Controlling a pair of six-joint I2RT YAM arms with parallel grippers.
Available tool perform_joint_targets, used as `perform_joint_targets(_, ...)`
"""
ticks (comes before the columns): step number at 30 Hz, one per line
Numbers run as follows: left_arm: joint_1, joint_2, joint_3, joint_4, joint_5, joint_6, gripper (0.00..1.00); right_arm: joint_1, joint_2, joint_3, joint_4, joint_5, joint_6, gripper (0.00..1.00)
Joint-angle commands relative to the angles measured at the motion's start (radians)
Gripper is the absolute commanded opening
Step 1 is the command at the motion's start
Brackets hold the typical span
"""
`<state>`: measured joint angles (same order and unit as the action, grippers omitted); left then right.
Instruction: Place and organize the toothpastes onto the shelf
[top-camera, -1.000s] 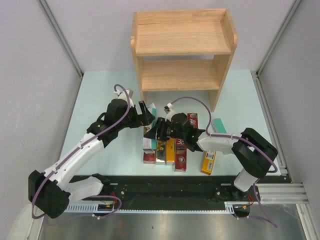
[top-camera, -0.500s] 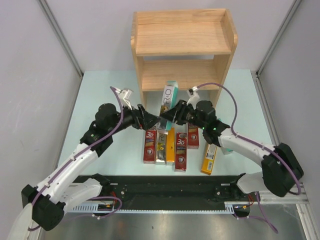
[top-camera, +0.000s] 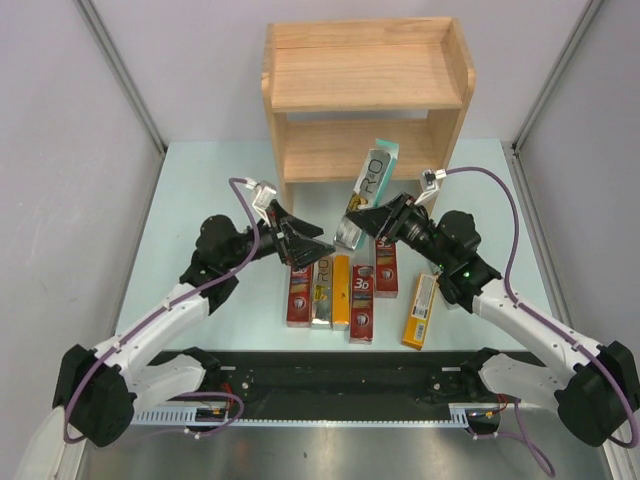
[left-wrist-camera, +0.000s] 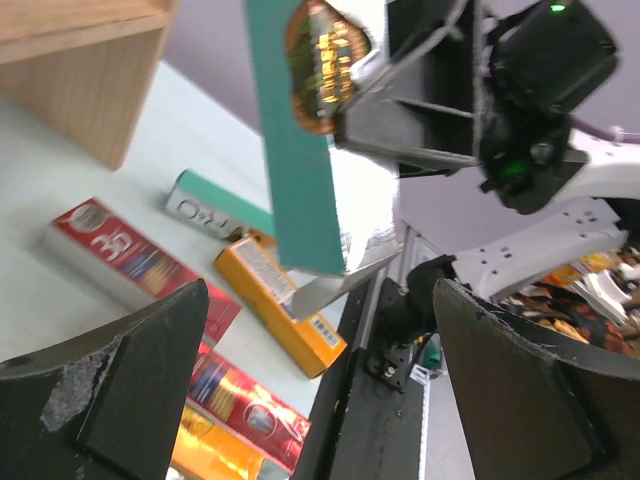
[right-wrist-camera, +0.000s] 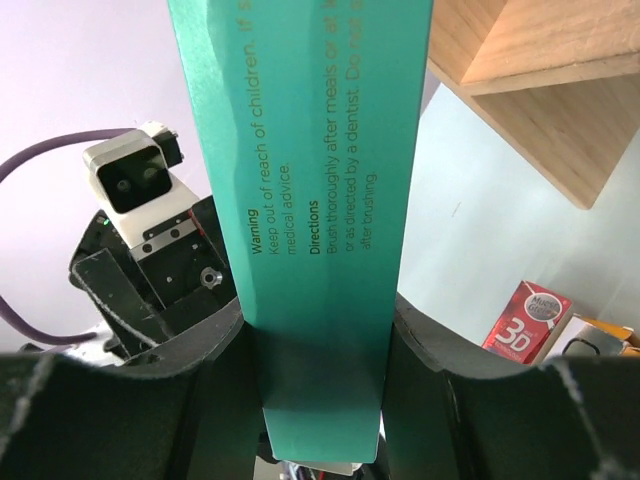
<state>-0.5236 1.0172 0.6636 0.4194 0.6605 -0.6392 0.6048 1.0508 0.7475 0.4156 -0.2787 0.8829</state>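
just in front of the light wooden two-tier shelf (top-camera: 368, 78), the right claw (top-camera: 376, 221) grips the lower end of a silver-and-teal cardboard toothpaste carton (top-camera: 374, 178), tilted above the desk (top-camera: 200, 180). the left claw (top-camera: 312, 248) gapes wide, empty. this looks like the handover step; next, the left claw needs to grip the carton.

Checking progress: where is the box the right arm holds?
Top view, centre right: the teal-and-silver box stands tilted in the right fingers, in front of the shelf and its lower tier, not yet on it.
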Motion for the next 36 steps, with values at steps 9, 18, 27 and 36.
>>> perform_joint_targets(9,-0.078,0.185,0.085,0.28,0.134,-0.068,1.0,-0.017,0.006,-0.016,0.2,-0.105,0.083,0.44)
perform_joint_targets(18,-0.081,0.3,0.09,0.608,0.183,-0.281,0.88,-0.016,-0.011,-0.03,0.193,-0.116,0.077,0.44)
perform_joint_targets(27,-0.102,0.339,0.106,0.647,0.179,-0.307,0.65,-0.016,-0.046,-0.051,0.178,-0.09,0.068,0.44)
perform_joint_targets(36,-0.104,0.314,0.106,0.618,0.182,-0.301,0.38,-0.017,-0.061,-0.057,0.164,-0.062,0.07,0.46)
